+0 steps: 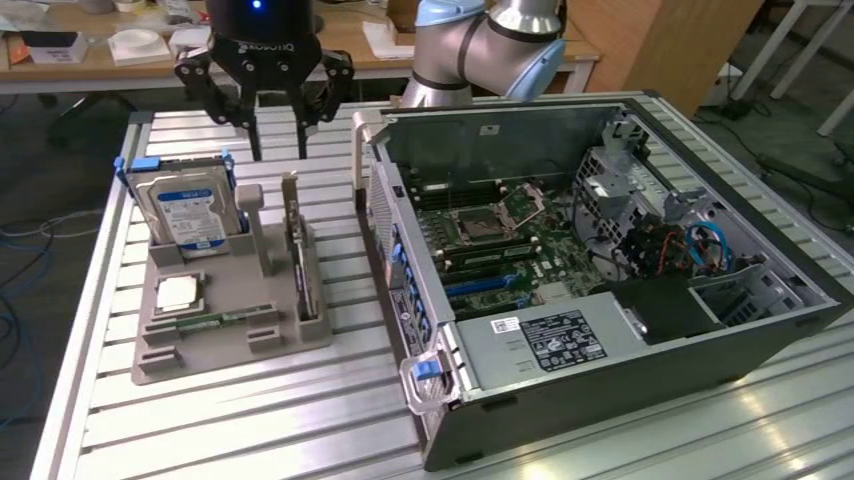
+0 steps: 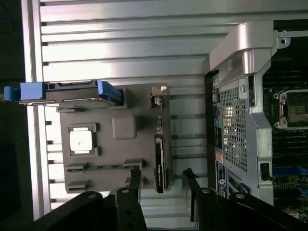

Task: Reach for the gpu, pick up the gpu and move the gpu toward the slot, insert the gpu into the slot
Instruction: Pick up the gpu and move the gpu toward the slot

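The gpu (image 1: 302,262) stands on edge in the right-hand groove of a grey holder (image 1: 227,330), a thin dark card with its silver bracket end (image 1: 290,198) toward the back. From above it shows as a narrow dark strip (image 2: 160,161). My gripper (image 1: 278,148) hangs open high above the right part of the holder, apart from the card. In the wrist view its two black fingers (image 2: 134,182) straddle the line of the card's end, with my gripper (image 2: 162,180) open. The slot (image 1: 491,258) is a dark strip on the green motherboard inside the open computer case.
A blue-labelled hard drive (image 1: 190,205) stands at the holder's back left, with a square silver CPU chip (image 1: 178,293) in front of it. The open case (image 1: 441,350) lies at the exterior view's right on a slatted aluminium table (image 1: 200,420). A desk with clutter stands behind.
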`<state>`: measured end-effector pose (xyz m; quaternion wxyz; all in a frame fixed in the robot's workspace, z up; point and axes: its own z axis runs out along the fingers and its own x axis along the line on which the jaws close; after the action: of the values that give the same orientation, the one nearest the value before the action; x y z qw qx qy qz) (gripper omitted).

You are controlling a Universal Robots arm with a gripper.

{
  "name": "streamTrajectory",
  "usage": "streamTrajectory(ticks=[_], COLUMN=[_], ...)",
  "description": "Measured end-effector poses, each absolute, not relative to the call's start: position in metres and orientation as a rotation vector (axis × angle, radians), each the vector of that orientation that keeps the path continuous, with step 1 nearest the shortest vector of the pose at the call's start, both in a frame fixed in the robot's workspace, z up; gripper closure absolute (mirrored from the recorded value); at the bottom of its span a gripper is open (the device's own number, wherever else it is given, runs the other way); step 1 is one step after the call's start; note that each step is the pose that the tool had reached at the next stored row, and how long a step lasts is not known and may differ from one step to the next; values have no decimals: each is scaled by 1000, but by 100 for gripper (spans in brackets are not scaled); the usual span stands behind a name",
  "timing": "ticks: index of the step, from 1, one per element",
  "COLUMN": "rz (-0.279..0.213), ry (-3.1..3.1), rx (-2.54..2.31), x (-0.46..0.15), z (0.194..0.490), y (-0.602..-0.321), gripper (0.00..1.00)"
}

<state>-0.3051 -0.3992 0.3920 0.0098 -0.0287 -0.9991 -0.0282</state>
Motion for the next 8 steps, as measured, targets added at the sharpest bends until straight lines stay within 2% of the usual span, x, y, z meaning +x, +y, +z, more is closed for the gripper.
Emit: streamTrajectory(ticks=[8], rz=[-86], ry=[-3118], rx=[56], x=[-305], z=[387], y=[-399], gripper=[53])
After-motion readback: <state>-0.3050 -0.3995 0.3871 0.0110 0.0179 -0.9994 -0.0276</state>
